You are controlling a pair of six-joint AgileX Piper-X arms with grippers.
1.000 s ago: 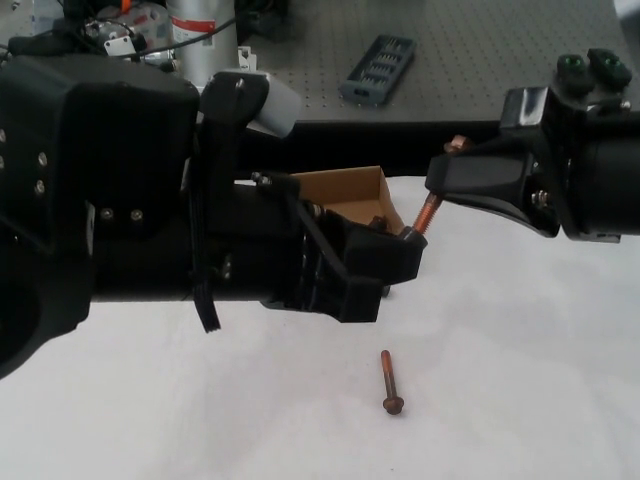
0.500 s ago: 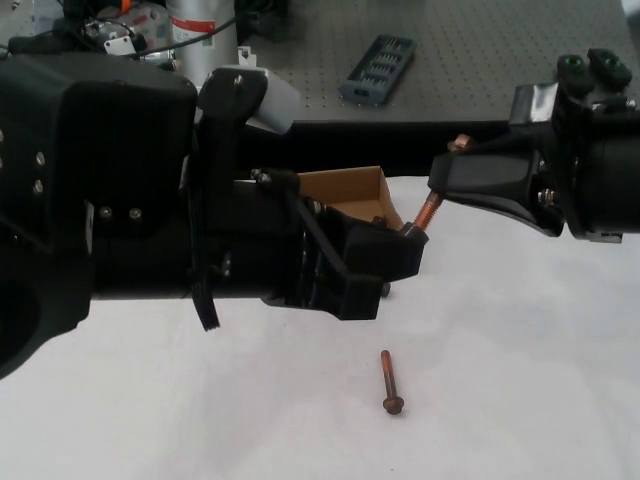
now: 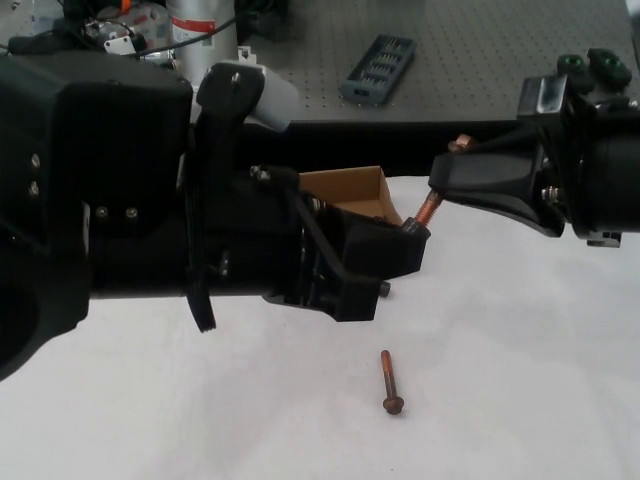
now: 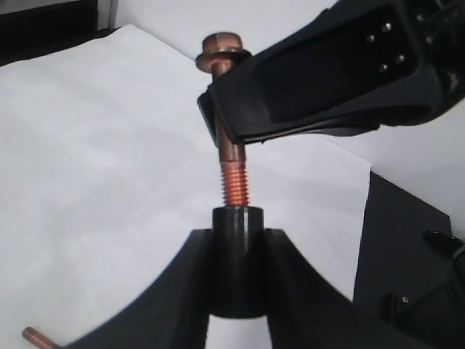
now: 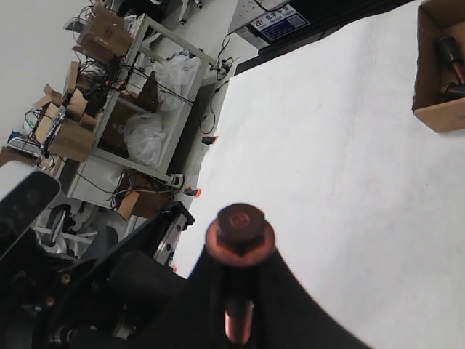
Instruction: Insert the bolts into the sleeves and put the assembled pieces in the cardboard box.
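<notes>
Near the cardboard box [image 3: 345,186], bolt [image 4: 234,182] in right end effector [image 3: 441,187], tip at sleeve [image 4: 236,262]

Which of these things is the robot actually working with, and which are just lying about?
In the job: held bolt, black sleeve, cardboard box.
Lying about: spare bolt on the white sheet, ridged grey case, metal cylinder, cluttered shelves.
</notes>
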